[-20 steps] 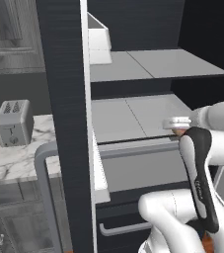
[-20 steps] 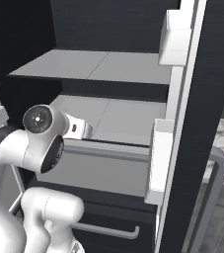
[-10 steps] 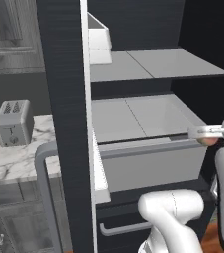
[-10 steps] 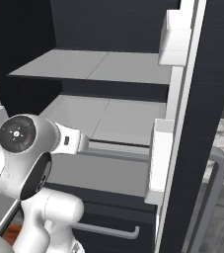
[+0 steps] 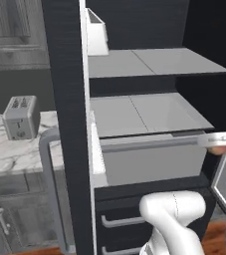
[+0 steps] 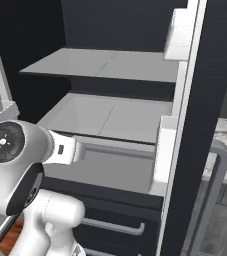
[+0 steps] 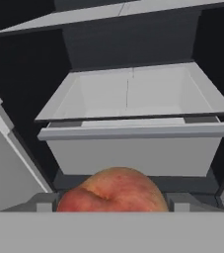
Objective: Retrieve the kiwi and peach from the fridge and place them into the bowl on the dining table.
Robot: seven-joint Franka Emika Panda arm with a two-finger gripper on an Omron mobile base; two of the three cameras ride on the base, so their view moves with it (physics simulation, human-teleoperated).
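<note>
1. In the hand view the peach [image 7: 112,190] sits low in the middle, right between the two grey finger tips, one showing at its left and the other [image 7: 181,202] at its right
2. The jaws stand wide with the fruit filling the gap, so the gripper [image 7: 112,200] is closed on the peach at a broad spread
3. The fruit is red-orange with a yellow patch and a crease across its top; its lower part is hidden behind the grey body of the gripper
4. In the left base view a sliver of orange [image 5: 218,149] shows at the far right edge, just under the pale hand, level with the drawer front
5. Beyond the peach in the hand view lies an open grey drawer [image 7: 133,129] of the fridge [image 5: 64,74], pulled forward, its inside bare
6. Above the drawer a flat grey shelf [image 5: 149,62] spans the dark interior; the right base view shows the same shelf [image 6: 105,64] and the drawer front below it
7. The fridge doors stand open: one door edge with a white bin [image 5: 95,35] in the left base view, and a long grey bar handle [image 5: 50,184] on it
8. Left of the fridge, a toaster [image 5: 20,117] stands on a marble counter [image 5: 10,154]
9. Below the drawer, dark lower drawers carry grey handles [image 6: 112,226]
</note>
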